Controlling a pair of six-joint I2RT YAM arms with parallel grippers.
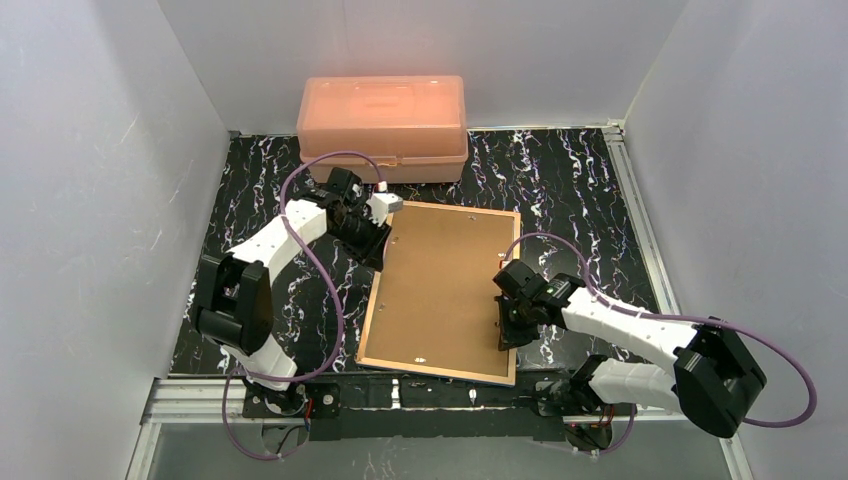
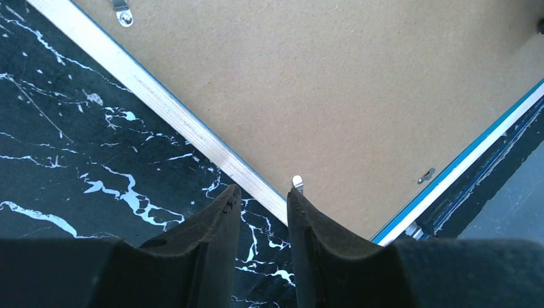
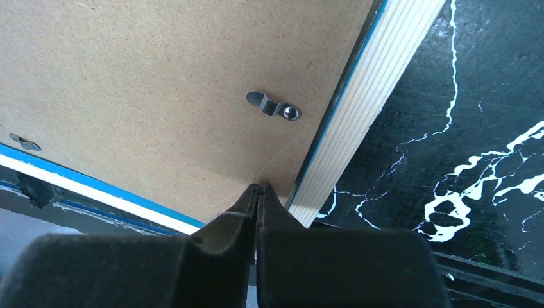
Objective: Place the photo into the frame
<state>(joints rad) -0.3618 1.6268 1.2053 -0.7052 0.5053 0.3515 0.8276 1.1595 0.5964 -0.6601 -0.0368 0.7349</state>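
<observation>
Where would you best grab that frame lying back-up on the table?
Probably its thin wooden edge, pinched from the outer side: the frame lies flat, and its broad brown backing offers nothing to pinch but small metal tabs.

frame [image 1: 443,290] face-down, brown back up, flat

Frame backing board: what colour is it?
The frame's backing is plain tan-brown fibreboard, edged in pale wood; clearest in the left wrist view.
</observation>
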